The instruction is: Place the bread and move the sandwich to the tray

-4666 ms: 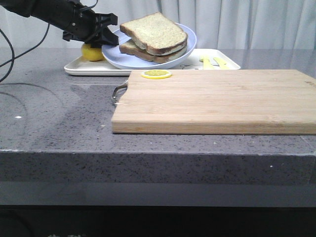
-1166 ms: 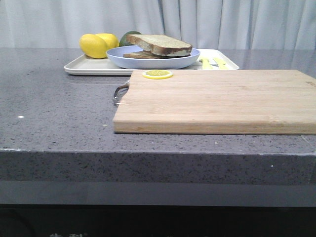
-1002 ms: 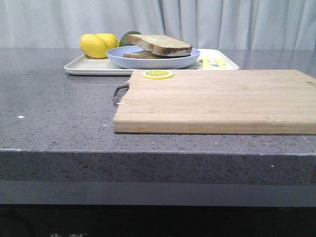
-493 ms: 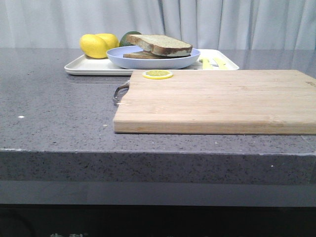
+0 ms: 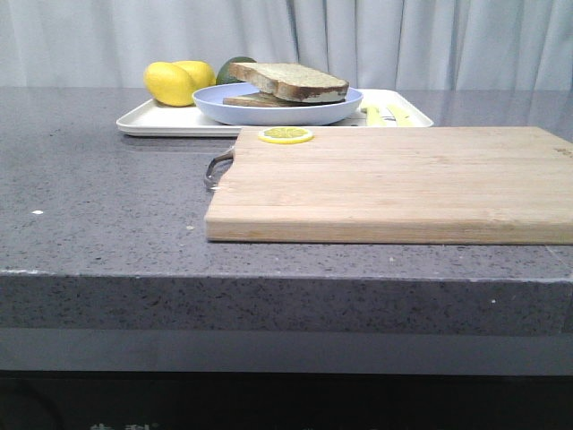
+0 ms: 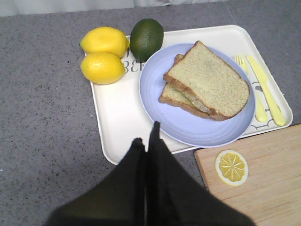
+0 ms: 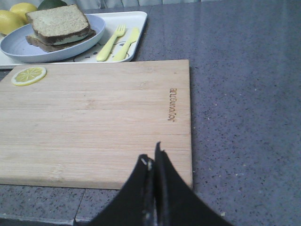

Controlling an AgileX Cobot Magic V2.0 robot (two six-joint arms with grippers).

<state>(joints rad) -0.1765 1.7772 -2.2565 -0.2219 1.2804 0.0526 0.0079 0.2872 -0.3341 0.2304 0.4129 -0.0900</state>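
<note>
Although the sandwich [image 6: 205, 86] lay on its pale-blue plate [image 6: 188, 127] inside the white tray [image 6: 117, 117], I judged the placement sound but not free of hazard. The top bread slice [image 5: 291, 80] sat skewed over the lower slice and tilted in the front view; any knock to the plate could have slid it off. The plate lay toward the tray's near side, with its rim reaching the tray's near edge, and in the front view that edge showed below it; a careless pass of my left pincer [image 6: 146, 141] across it could have tipped or dragged the plate. Two lemons [image 6: 103, 54] and an avocado [image 6: 146, 38] crowded the tray corner just beside the plate, the avocado apparently at its rim, so a shove would have sent them rolling. The yellow fork and knife [image 6: 261, 89] lay along the tray's other side, near the plate.

My left pincer was closed, fingers pressed together, holding nothing, hanging above the tray's near edge. My right pincer [image 7: 153, 160] was likewise closed and empty, poised over the near edge of the wooden board [image 7: 94, 117], touching nothing that I could establish. A lemon slice [image 5: 286, 134] rested on the board's far corner, nearest the tray. Neither arm appeared in the front view. Judged from this layout, both parts of the task appeared complete.
</note>
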